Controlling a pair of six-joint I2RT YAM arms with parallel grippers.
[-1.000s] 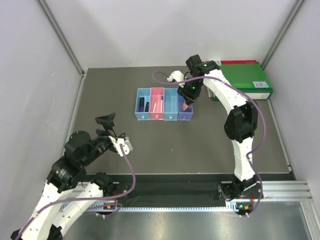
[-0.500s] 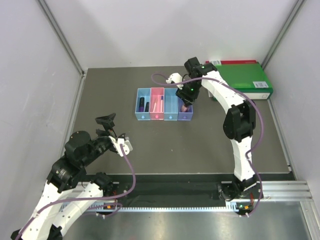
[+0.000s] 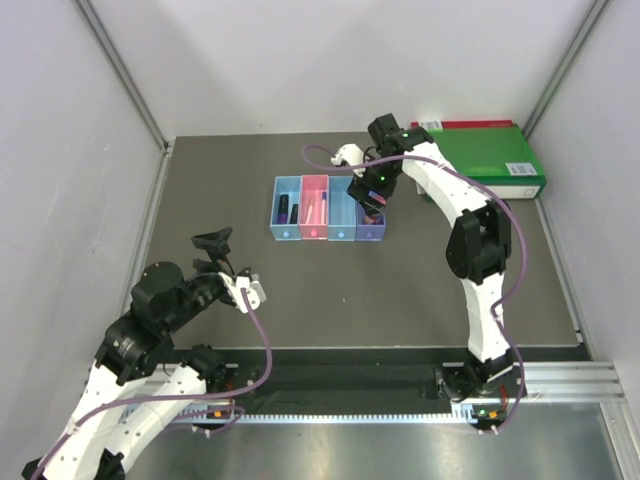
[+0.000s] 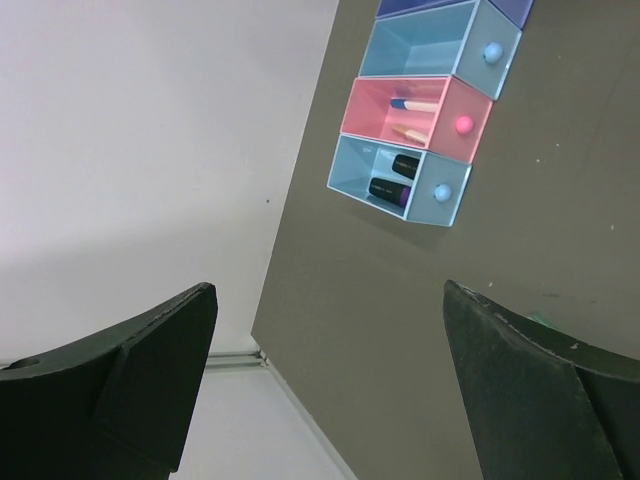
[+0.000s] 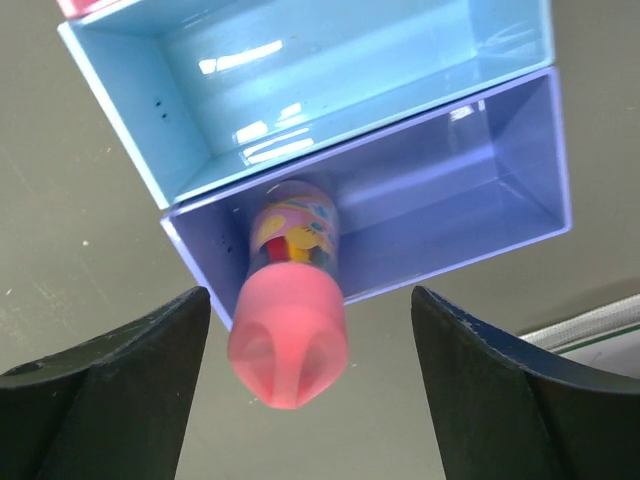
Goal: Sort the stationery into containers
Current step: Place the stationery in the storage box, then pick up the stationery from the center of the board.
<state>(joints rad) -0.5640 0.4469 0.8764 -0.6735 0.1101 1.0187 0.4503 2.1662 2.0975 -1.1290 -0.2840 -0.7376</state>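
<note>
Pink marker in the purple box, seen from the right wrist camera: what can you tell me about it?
Short and fat, the pink marker has a rounded, glossy pink cap and a barrel printed in yellow, pink and blue. It sits tilted, barrel end down inside the purple box, cap poking out over the rim towards the camera. The right end effector is open around it, dark fingers clear on both sides.

This is a robot lab test booth. White walls (image 3: 60, 180) with metal posts (image 3: 120, 68) stand on three sides of a dark grey table (image 3: 350, 290). Two robot arms are bolted on at the near edge, the left arm (image 3: 150, 330) at 7 o'clock and the right arm (image 3: 480, 250) at 5 o'clock, with purple cables (image 3: 267, 350) and a metal rail (image 3: 570, 378). A green binder (image 3: 495, 160) lies at 2 o'clock.
</note>
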